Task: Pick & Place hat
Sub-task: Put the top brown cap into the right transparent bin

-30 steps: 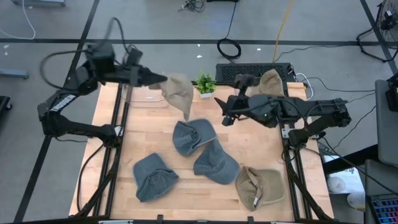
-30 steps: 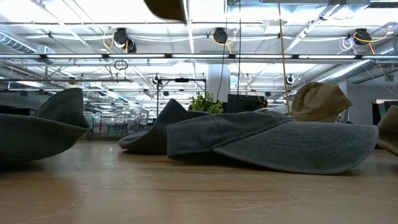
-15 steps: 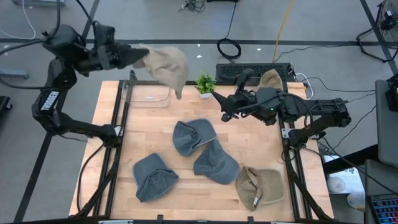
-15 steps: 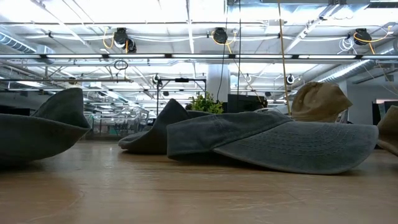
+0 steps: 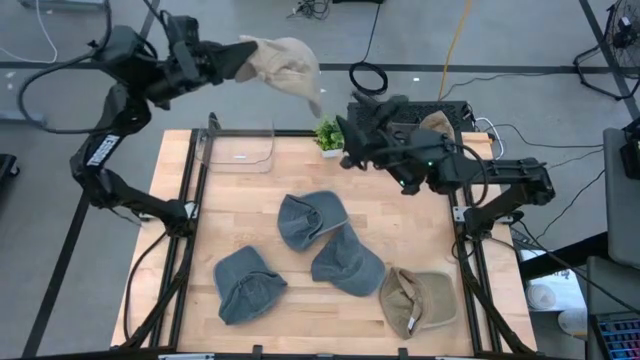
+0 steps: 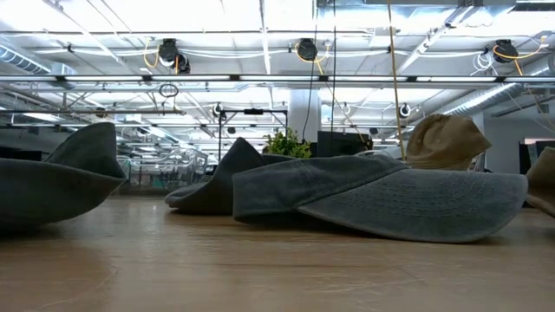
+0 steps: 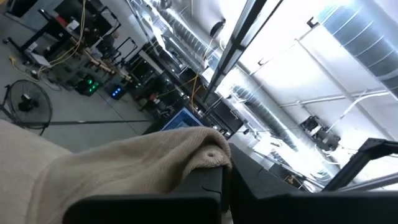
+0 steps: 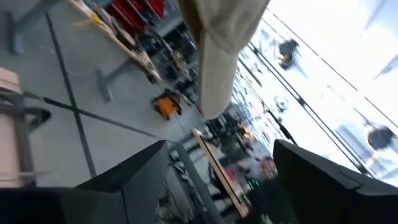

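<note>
A tan hat [image 5: 287, 63] hangs high in the air over the table's far edge, with my left gripper [image 5: 238, 55] shut on it; the left wrist view shows its cloth [image 7: 124, 168] running into the fingers. My right gripper [image 5: 347, 120] stands open in the air a little to the right of the hat, touching nothing. The right wrist view looks up at the hat [image 8: 217, 50] from between the spread fingers [image 8: 134, 180]. The low view shows neither gripper nor this hat. My left gripper pinches a bunched edge of the tan hat's cloth [image 7: 208, 155] between its two shut fingers [image 7: 199, 190]. The fingers slant upward, coming from the table's left. The hat hangs clear of the table beyond the fingertips, its brim [image 5: 312, 95] drooping down.
Three blue-grey hats [image 5: 308, 218] [image 5: 347, 262] [image 5: 248, 284] and a tan hat [image 5: 418, 300] lie on the wooden table [image 5: 240, 210]. Another tan hat [image 5: 437, 128] sits at the far right. A clear bin [image 5: 240, 150] and a small plant [image 5: 329, 135] stand at the far edge.
My left gripper has risen and tipped upward, carrying the tan hat from well above the far part of the table to high over its far edge. My right gripper has tipped upward and shifted toward the far edge, closer to the hat, staying open.
</note>
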